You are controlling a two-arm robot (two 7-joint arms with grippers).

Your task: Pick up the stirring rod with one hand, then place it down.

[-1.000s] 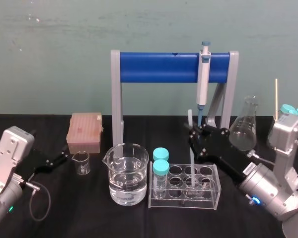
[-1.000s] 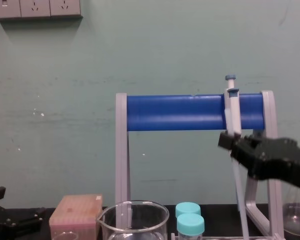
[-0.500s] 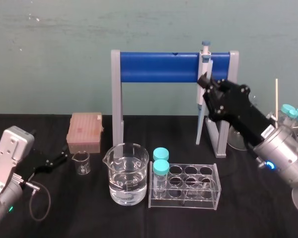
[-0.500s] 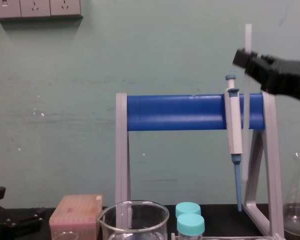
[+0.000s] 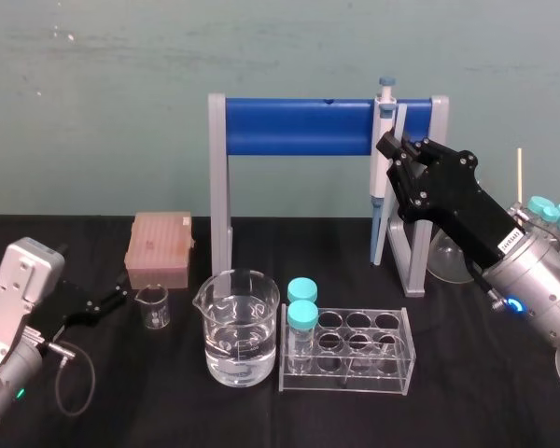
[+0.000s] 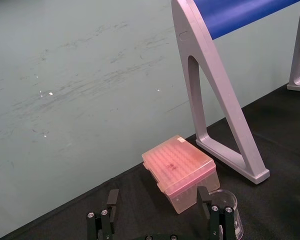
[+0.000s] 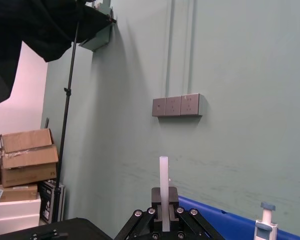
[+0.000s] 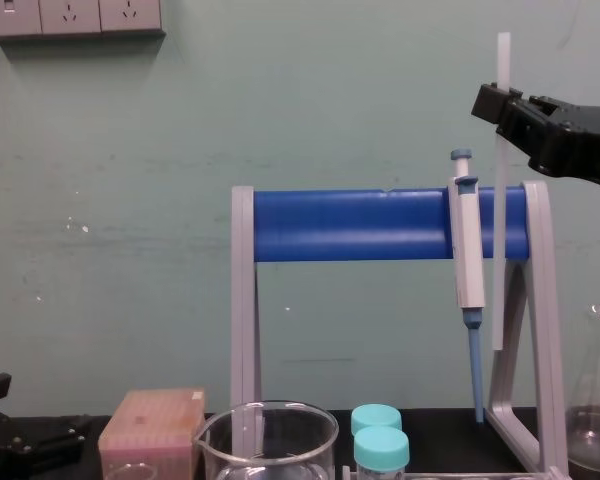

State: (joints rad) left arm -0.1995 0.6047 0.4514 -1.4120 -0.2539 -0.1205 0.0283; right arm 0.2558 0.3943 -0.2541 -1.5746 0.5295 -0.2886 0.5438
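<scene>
Upper right, the right gripper (image 8: pixel 500 105), partly cut off, pinched the upright stirring rod (image 8: pixel 499 230). Lower left, the left gripper (image 5: pixel 119 297) sat with fingers spread, holding nothing.

Rod (image 8: pixel 499 290) is looking smooth, white, plastic-like; right gripper (image 5: pixel 390 148) is showing matt black; beaker (image 5: pixel 237 327) is gleaming, glossy clear glass; table (image 5: pixel 121 401) is looking matt; far stand (image 5: pixel 299 128) is showing smooth plastic.
</scene>
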